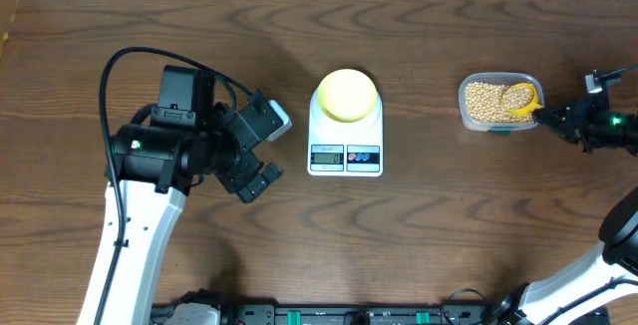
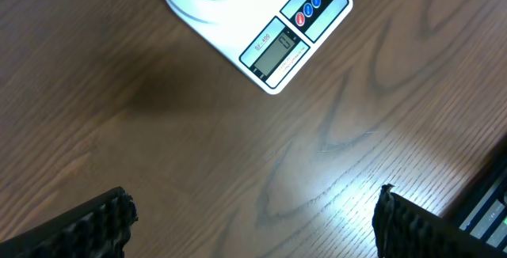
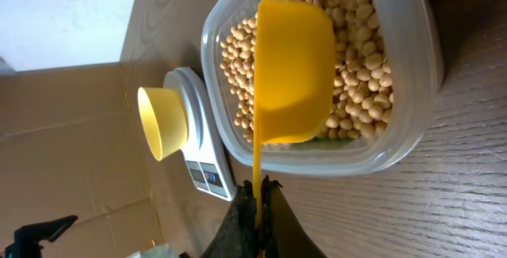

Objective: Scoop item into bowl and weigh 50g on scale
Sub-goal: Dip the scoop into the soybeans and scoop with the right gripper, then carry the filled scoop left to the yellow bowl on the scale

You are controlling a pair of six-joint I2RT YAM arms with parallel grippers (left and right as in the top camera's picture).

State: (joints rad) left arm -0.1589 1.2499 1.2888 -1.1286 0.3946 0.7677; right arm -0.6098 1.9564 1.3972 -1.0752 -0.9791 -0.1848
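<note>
Fingers [image 3: 283, 230] on the right pinch the scoop [image 3: 293, 68] handle, beans [image 3: 360, 60] beyond.

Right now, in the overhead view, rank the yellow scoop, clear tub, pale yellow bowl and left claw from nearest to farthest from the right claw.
1. scoop: handle gripped in the right claw.
2. tub: directly before that claw, around the scoop's cup.
3. bowl: mid-table, on the scale.
4. left claw: farthest, beyond the scale.

Overhead: straight down, whole tabletop [image 1: 449, 245]. Left wrist: close above wood left of centre, facing the scale [image 2: 277, 48]. Right wrist: low at right edge, tight on the plastic tub [image 3: 412, 92], looking left. All share scale and bowl [image 3: 162, 122].
</note>
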